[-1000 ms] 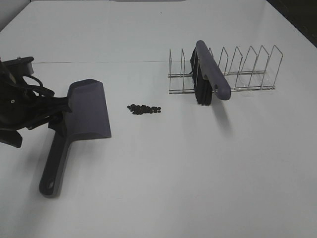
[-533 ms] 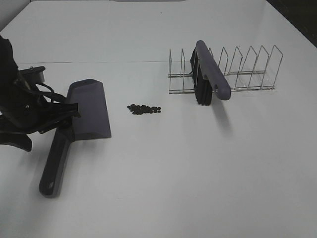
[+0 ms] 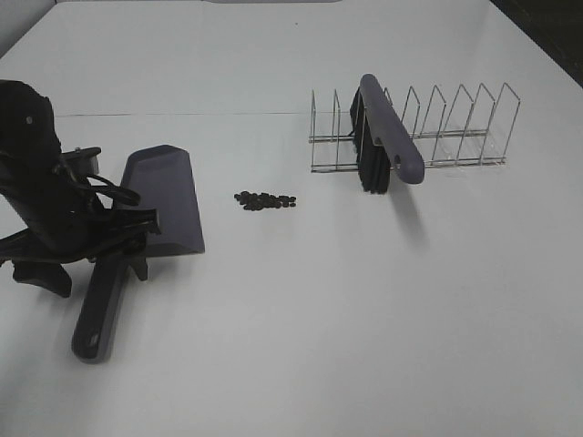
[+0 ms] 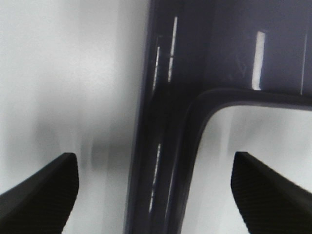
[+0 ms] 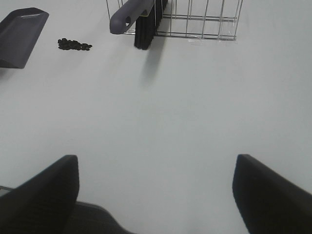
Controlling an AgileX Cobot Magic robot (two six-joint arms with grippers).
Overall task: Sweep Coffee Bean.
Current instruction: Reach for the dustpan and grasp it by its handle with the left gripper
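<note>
We locate the coffee bean (image 3: 265, 199) cluster on the table (image 3: 301, 346), between the dustpan (image 3: 171, 187) and the wire rack (image 3: 455, 137) holding the brush (image 3: 390, 127), near the pan's edge but apart from it. The left gripper (image 3: 107, 253) hangs over the dustpan handle (image 4: 161, 146), jaws spread to either side of it, with the pan between it and the beans. The right gripper (image 5: 156, 195) is spread over bare table, well apart from the beans (image 5: 74, 45).
</note>
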